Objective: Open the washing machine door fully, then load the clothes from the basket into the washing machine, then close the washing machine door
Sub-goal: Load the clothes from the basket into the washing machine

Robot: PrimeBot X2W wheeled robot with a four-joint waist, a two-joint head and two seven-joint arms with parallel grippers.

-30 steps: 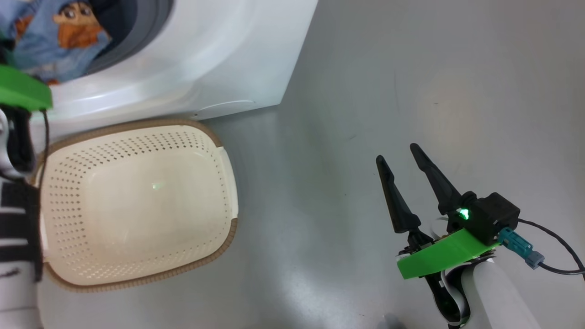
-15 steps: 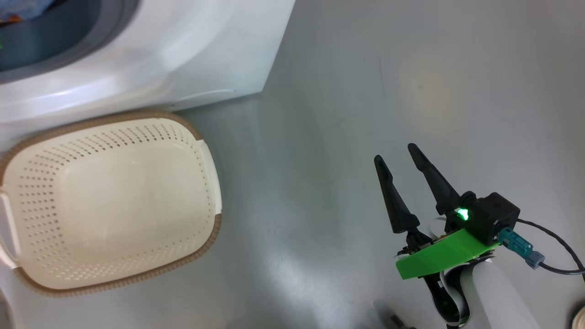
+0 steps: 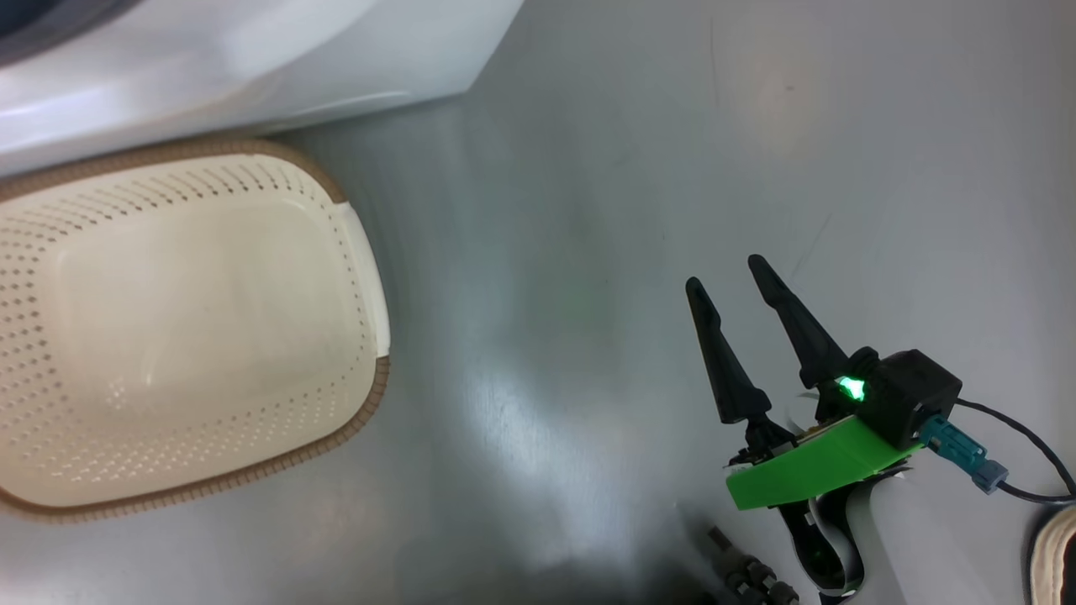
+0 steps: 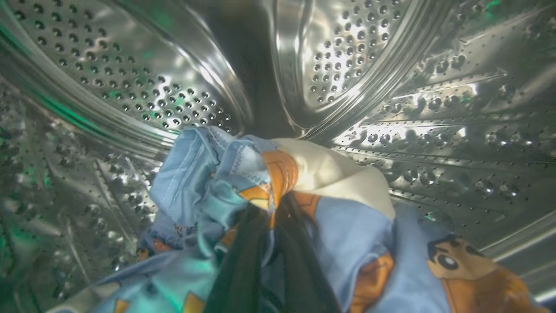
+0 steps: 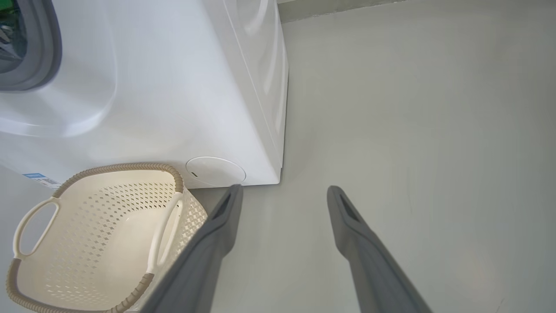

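Note:
Inside the steel perforated drum [image 4: 165, 100] of the washing machine [image 3: 252, 59], my left gripper [image 4: 273, 208] is shut on the clothes [image 4: 347, 226]: blue fabric with orange figures and a cream piece, bunched around its dark fingers. The cream basket [image 3: 361, 277] with a brown rim stands on the floor against the machine's front, with nothing in it. In the right wrist view the basket [image 5: 173, 174] lies at the lower left, below the white washing machine [image 5: 173, 87]. My right gripper [image 3: 725, 276] hangs open over bare floor, right of the basket, and holds nothing [image 5: 284, 191]. The washing machine door is out of view.
Smooth grey floor [image 3: 630, 168] stretches right of the machine and basket. A dark ribbed object [image 3: 748, 576] lies at the bottom edge by my right arm. A round cover [image 5: 216, 171] and a blue label [image 5: 34, 176] mark the machine's lower front.
The head camera has swung: machine and basket now sit further up and left in its picture. The left arm and the blue clothes at the drum mouth have left that view. The right gripper stays open.

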